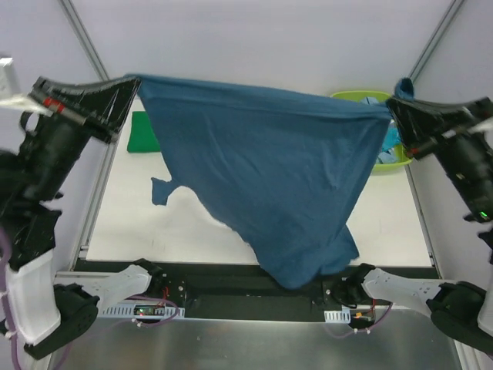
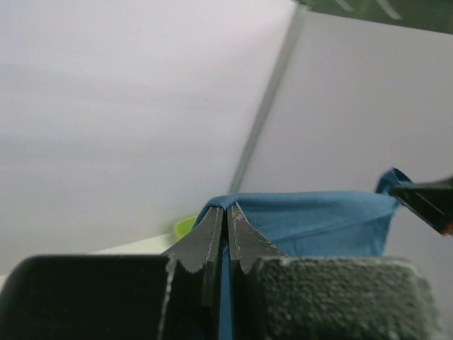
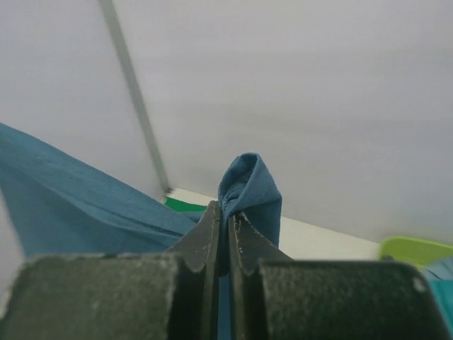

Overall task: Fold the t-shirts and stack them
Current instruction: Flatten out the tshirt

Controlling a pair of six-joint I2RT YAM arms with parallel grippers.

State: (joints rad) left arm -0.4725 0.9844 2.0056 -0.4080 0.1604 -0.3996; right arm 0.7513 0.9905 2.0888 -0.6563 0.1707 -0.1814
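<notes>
A dark teal-blue t-shirt [image 1: 269, 177] hangs spread in the air between both grippers, its lower end drooping to the table's near edge. My left gripper [image 1: 131, 81] is shut on its upper left corner; the cloth [image 2: 311, 223] shows pinched between the fingers [image 2: 212, 237]. My right gripper [image 1: 394, 108] is shut on the upper right corner, with a fold of cloth [image 3: 249, 185] sticking up past the fingers [image 3: 244, 241]. A folded bright green t-shirt [image 1: 142, 132] lies on the table at the back left, partly behind the hanging shirt.
A lime-green bin [image 1: 381, 154] stands at the back right with turquoise and pale blue cloth [image 1: 390, 137] in it, partly hidden by the shirt and right arm. The white table [image 1: 139, 223] lies below. Grey walls and frame posts surround the cell.
</notes>
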